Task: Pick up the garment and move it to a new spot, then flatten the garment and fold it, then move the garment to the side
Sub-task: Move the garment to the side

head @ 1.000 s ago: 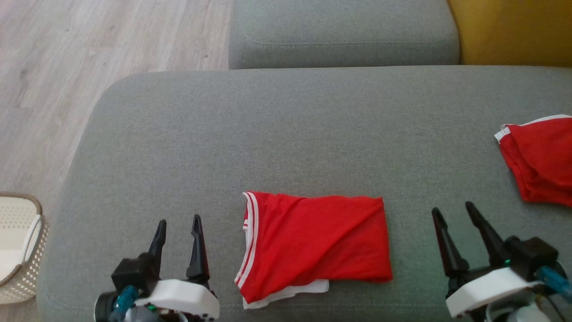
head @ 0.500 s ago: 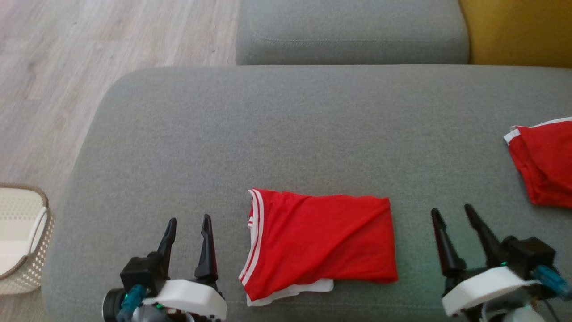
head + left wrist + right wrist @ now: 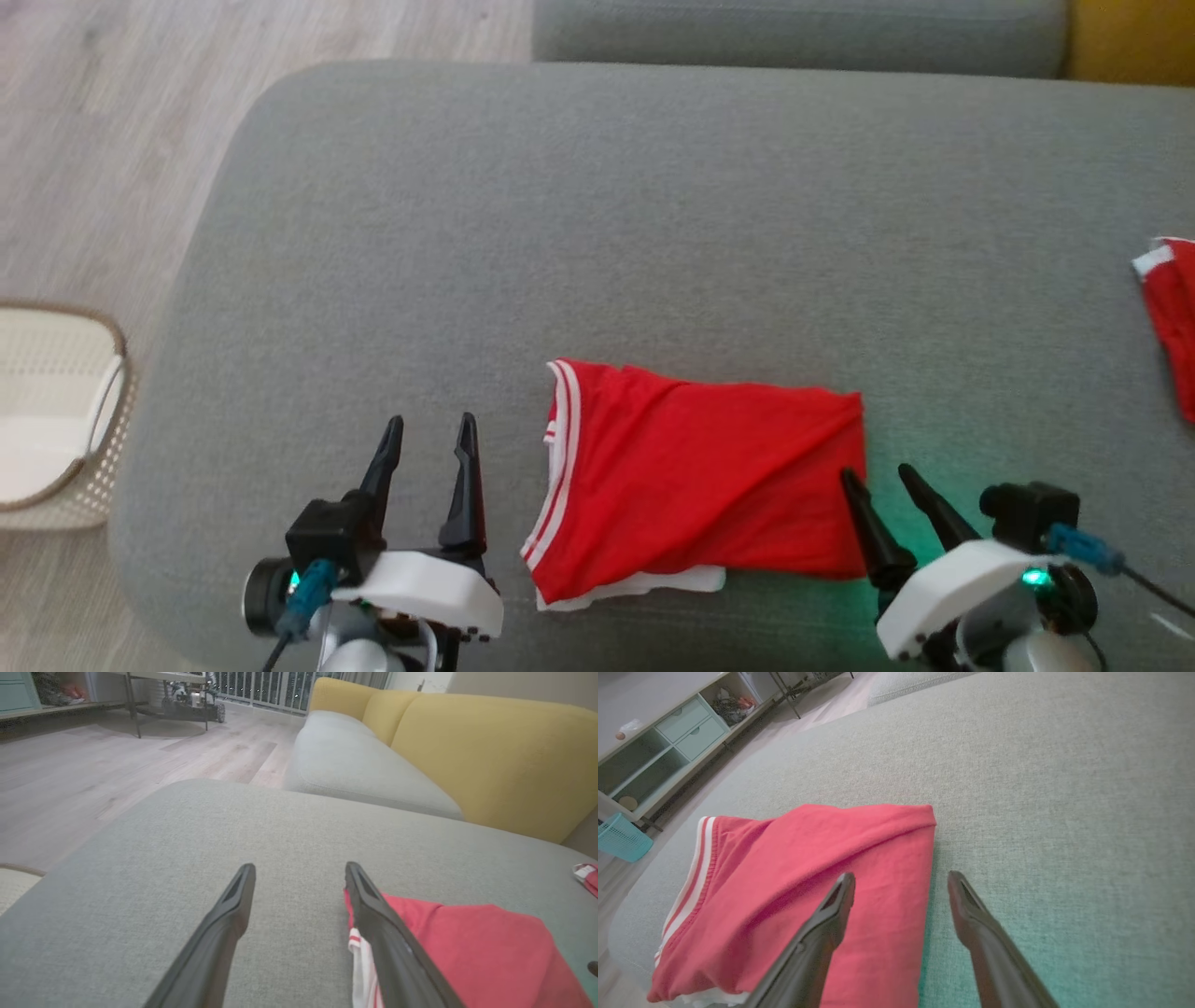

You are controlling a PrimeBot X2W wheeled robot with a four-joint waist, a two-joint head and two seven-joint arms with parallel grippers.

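The folded red garment (image 3: 691, 485) lies near the front edge of the grey couch seat (image 3: 653, 233), about midway along it. Its white-striped hem (image 3: 560, 467) is on the left, a clean fold runs down the right, and a white layer (image 3: 653, 586) peeks out underneath at the near side. I judge it light, soft and limp. It looks like a thin knit that will sag from any single pinch, and the stacked layers are likely to slide apart or fall open if only the top one is caught. The best holds look like the two short ends, the striped hem and the right fold, each taken through the whole stack and lifted together so the fold survives the move to the side. The cushion gives underneath, so getting a lower finger under the cloth may take a shallow scooping approach. My right gripper (image 3: 875, 471) stands open astride the right fold. In the wrist view one finger is over red cloth and the other over bare cushion, and I cannot tell whether either touches. My left gripper (image 3: 431, 420) is also spread wide and empty, over bare cushion just left of the striped hem. Well apart at the far right edge lies a second red garment (image 3: 1172, 317). A pale woven basket (image 3: 89, 485) sits on the wood floor (image 3: 93, 140) to the left.
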